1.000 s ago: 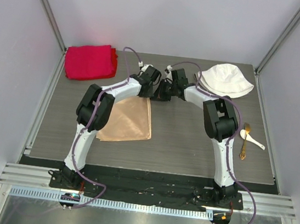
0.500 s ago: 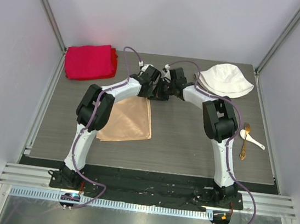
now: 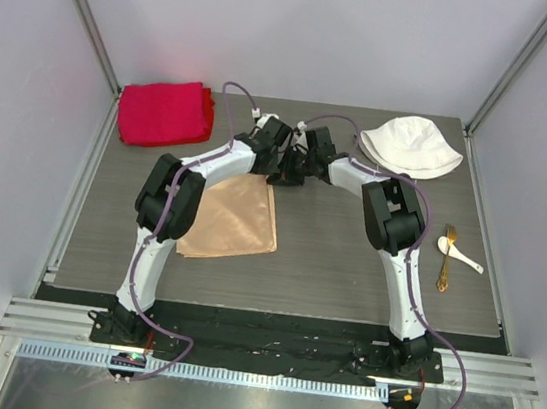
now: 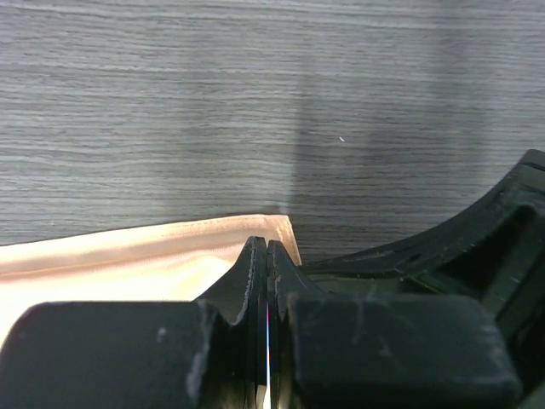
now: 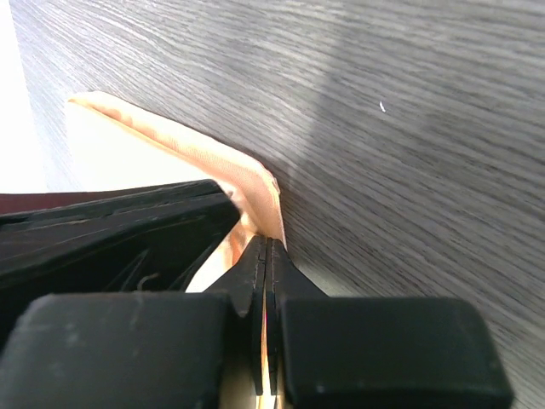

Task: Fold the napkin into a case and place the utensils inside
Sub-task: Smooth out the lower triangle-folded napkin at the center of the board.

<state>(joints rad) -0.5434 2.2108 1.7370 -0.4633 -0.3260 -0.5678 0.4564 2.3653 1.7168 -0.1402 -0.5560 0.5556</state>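
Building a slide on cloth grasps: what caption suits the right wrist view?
Close-up: the right end effector shut on a corner of the peach satin napkin over the grey wood-grain table.

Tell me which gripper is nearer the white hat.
Right. The right gripper sits left of the white hat, at the far corner of the napkin; the left gripper is beside it, slightly farther away.

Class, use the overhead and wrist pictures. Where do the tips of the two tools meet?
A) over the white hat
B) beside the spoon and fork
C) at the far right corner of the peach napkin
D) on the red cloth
C: the left tool and the right tool are both shut, and each wrist view shows the peach corner of the napkin right at its tips.
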